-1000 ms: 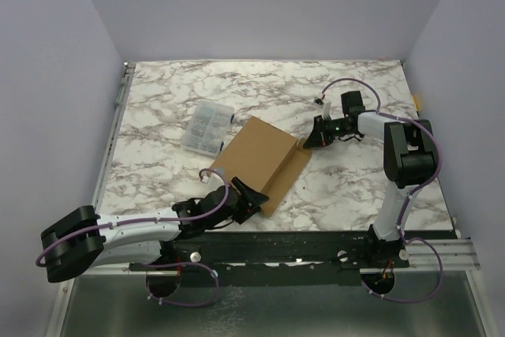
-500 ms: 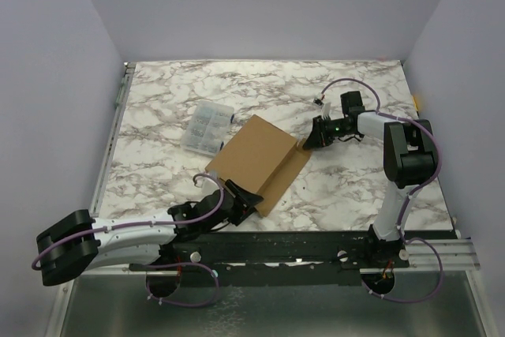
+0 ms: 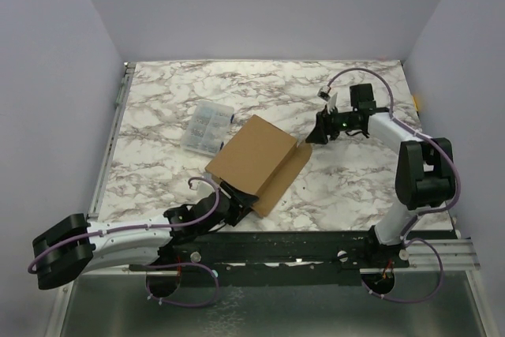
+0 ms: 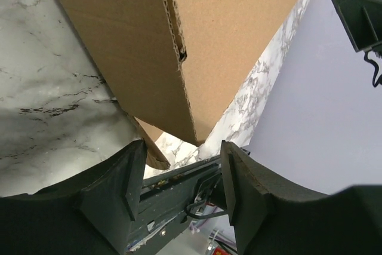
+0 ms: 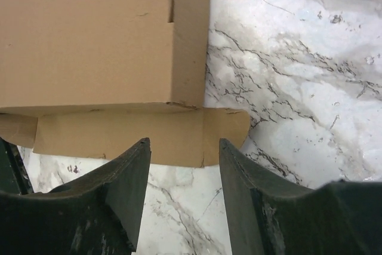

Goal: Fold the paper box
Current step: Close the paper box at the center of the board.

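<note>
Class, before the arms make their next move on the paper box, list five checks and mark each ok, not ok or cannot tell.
1. Right tool open: ok.
2. Left tool open: ok.
3. Paper box gripped by a tool: not ok, neither holds it.
4. Side flap folded up: not ok, it lies out flat on the table.
5. Plastic case apart from the box: ok.

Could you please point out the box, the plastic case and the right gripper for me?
box (image 3: 254,159), top view, middle of its top panel.
plastic case (image 3: 207,127), top view, centre of its lid.
right gripper (image 3: 312,140), top view, between its jaws' tips.
</note>
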Controlling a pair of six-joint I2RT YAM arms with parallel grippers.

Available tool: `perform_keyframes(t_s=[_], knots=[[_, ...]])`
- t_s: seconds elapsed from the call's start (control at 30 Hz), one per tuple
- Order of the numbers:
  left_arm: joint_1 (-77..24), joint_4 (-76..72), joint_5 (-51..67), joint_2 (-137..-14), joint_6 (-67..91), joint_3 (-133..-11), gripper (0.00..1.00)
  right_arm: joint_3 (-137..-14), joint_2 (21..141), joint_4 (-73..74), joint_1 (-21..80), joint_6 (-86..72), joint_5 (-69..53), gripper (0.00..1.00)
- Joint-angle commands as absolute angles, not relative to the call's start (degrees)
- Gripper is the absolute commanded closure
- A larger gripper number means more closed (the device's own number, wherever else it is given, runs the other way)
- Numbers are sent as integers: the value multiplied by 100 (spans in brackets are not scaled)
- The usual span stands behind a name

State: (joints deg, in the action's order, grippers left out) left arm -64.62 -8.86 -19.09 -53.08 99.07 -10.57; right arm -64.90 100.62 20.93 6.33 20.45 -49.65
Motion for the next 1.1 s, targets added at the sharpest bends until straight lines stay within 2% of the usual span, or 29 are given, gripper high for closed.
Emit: perform_keyframes(t_s=[0.0, 0.13, 0.27, 0.4, 0.57, 0.73, 1.07], knots=[[-6474, -696, -2184, -5197, 10182, -1023, 42, -6264, 9606, 2552, 680, 2784, -5158, 47], [-6467, -696, -2221, -5297, 10202, -1064, 41, -5922, 9130, 3220, 1174, 4387, -5959, 48], [-6461, -747, -2259, -5443, 10194, -1136, 41, -4929, 8381, 3216, 2158, 6107, -6506, 48], [-6452, -807, -2313, -5514, 10249, -1164, 41, -4101, 7909, 2160, 3120, 6505, -5982, 46], [-6451, -867, -2389, -5564, 10276, -1222, 41, -3910, 7983, 1819, 3674, 6988, -5536, 44], [-6450, -955, -2399, -5639, 10279, -1298, 41, -3734, 7972, 1421, 4208, 6795, -5363, 44], [-6447, -1129, -2414, -5740, 10390, -1304, 41, -3473, 8047, 59, 4700, 5094, -4369, 50]])
